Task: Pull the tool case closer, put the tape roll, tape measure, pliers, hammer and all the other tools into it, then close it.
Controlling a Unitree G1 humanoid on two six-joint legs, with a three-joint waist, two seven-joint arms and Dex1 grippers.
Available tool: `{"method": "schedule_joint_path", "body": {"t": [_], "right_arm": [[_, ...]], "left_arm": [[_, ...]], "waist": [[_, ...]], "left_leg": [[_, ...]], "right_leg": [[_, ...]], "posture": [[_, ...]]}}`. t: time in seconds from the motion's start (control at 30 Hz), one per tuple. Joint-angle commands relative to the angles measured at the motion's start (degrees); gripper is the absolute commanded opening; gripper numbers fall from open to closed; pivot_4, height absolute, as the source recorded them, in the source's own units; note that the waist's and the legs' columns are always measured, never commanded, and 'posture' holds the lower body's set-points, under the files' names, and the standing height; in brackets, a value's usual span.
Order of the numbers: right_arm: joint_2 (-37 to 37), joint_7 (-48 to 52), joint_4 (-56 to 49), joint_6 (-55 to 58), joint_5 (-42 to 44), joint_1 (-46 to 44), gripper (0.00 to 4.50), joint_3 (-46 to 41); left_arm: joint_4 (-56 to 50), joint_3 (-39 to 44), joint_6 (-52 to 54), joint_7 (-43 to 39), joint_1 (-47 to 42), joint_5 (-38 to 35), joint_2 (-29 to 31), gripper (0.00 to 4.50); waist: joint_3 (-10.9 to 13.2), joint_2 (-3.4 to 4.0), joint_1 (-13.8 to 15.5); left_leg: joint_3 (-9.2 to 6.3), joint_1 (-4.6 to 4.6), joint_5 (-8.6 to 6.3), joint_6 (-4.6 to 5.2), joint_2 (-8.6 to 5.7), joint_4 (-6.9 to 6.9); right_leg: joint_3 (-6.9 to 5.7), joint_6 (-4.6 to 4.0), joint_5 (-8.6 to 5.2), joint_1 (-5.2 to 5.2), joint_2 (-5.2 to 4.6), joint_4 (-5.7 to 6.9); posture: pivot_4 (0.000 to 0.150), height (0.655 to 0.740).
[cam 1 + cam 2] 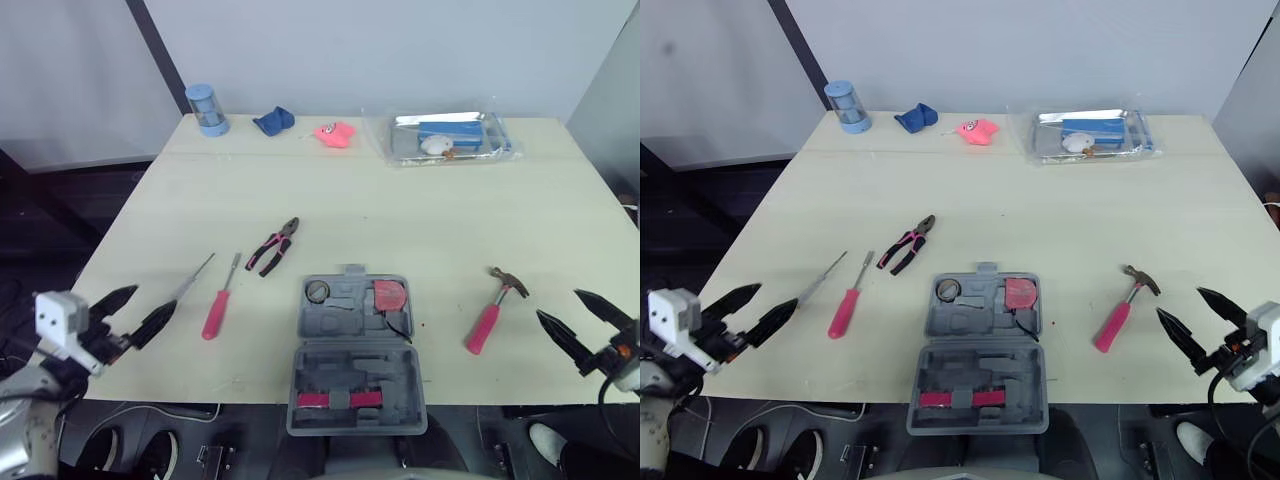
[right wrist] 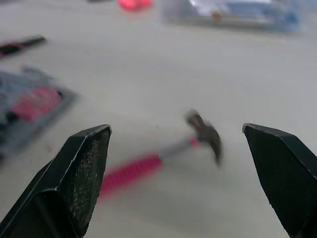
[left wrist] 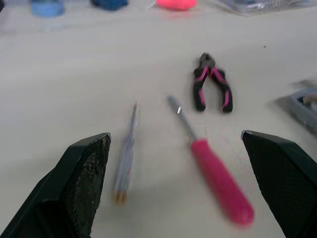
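Observation:
The grey tool case (image 1: 355, 355) lies open at the table's near edge, its front half overhanging; a tape roll (image 1: 318, 291) and a red tape measure (image 1: 389, 295) sit in its far half. Pink-handled pliers (image 1: 273, 246), a pink-handled screwdriver (image 1: 219, 303) and a slim grey screwdriver (image 1: 190, 278) lie left of it. A pink-handled hammer (image 1: 494, 308) lies to its right. My left gripper (image 1: 132, 313) is open near the table's left front corner, facing the screwdrivers (image 3: 124, 158). My right gripper (image 1: 578, 322) is open right of the hammer (image 2: 163, 158).
Along the far edge stand a blue cylinder (image 1: 207, 109), a blue cloth (image 1: 274, 121), a pink object (image 1: 335, 134) and a clear bag with blue and white items (image 1: 445, 137). The middle of the light wooden table (image 1: 400, 210) is bare.

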Motion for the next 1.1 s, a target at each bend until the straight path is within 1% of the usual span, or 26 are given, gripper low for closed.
{"method": "schedule_joint_path", "body": {"t": [0.03,0.17,0.27,0.33,0.43,0.6,0.67,0.87,1.1], "right_arm": [[-2.15,-0.51,-6.93,4.17,3.67,-4.83,4.48,3.15],[-3.95,-0.29,-9.39,7.05,3.95,-10.71,4.48,7.24],[-5.02,2.08,-9.25,7.03,2.81,-14.68,4.48,11.14],[-5.42,3.24,-8.51,6.28,1.63,-16.08,4.48,12.64],[-5.54,4.30,-7.50,5.72,0.40,-18.01,4.48,14.20],[-4.81,4.71,-6.47,4.86,-1.06,-19.56,4.48,15.98],[-4.63,4.49,-6.77,4.81,-1.38,-19.90,4.48,16.43],[-4.66,4.17,-8.25,5.11,-1.69,-20.20,4.48,17.20],[-4.92,4.14,-9.97,5.31,-1.84,-19.95,4.48,17.69]], "left_arm": [[-4.41,-4.46,4.21,3.81,-4.75,2.63,1.94,4.50],[-5.63,-10.71,9.17,7.12,-11.96,6.42,3.21,4.50],[-2.70,-16.57,11.81,10.55,-20.30,11.30,2.98,4.50],[-0.35,-18.70,13.58,11.42,-23.86,12.64,2.34,4.50],[4.87,-21.78,12.93,11.77,-28.56,15.19,1.45,4.50],[17.16,-26.08,10.85,12.50,-37.93,18.99,-2.59,4.50],[21.91,-27.95,9.10,11.20,-40.45,20.65,-3.69,4.50],[34.44,-30.87,4.78,9.44,-47.41,23.63,-7.44,4.50],[47.07,-32.29,3.57,11.57,-54.93,27.09,-11.79,4.50]], "waist": [[0.00,0.00,-0.02],[0.01,0.00,0.02],[0.05,-0.05,0.23],[0.05,-0.06,0.20],[0.05,-0.06,-0.16],[0.06,-0.07,0.05],[0.06,-0.08,0.05],[0.07,-0.08,-0.01],[0.08,-0.10,-0.01]], "left_leg": [[0.00,0.00,0.00,0.00,0.00,0.00],[-0.02,0.00,0.00,0.00,-0.02,0.02],[-0.08,-0.06,0.00,0.00,-0.04,0.02],[-0.14,-0.09,0.01,0.00,-0.05,0.07],[-0.13,-0.10,0.01,0.00,-0.07,0.07],[-0.16,-0.11,0.01,0.00,-0.08,0.11],[-0.18,-0.16,0.01,0.00,-0.09,0.16],[-0.19,-0.17,0.01,0.00,-0.12,0.16],[-0.24,-0.21,0.02,0.00,-0.16,0.21]], "right_leg": [[0.00,0.00,0.00,0.00,0.00,0.01],[-0.02,0.01,0.01,0.01,0.00,0.02],[-0.09,0.01,0.01,-0.01,0.00,0.00],[-0.15,0.02,0.01,-0.01,0.00,0.01],[-0.15,0.02,0.01,-0.01,-0.01,0.00],[-0.17,0.02,0.01,-0.05,0.00,0.07],[-0.19,0.02,0.02,-0.05,0.00,0.07],[-0.19,0.02,0.02,-0.06,-0.01,0.07],[-0.21,0.03,0.02,-0.06,-0.02,0.08]], "posture": [[0.150,0.7400],[0.150,0.7400],[0.150,0.7400],[0.150,0.7400],[0.150,0.7400],[0.150,0.7400],[0.150,0.7400],[0.150,0.7400],[0.150,0.7400]]}}
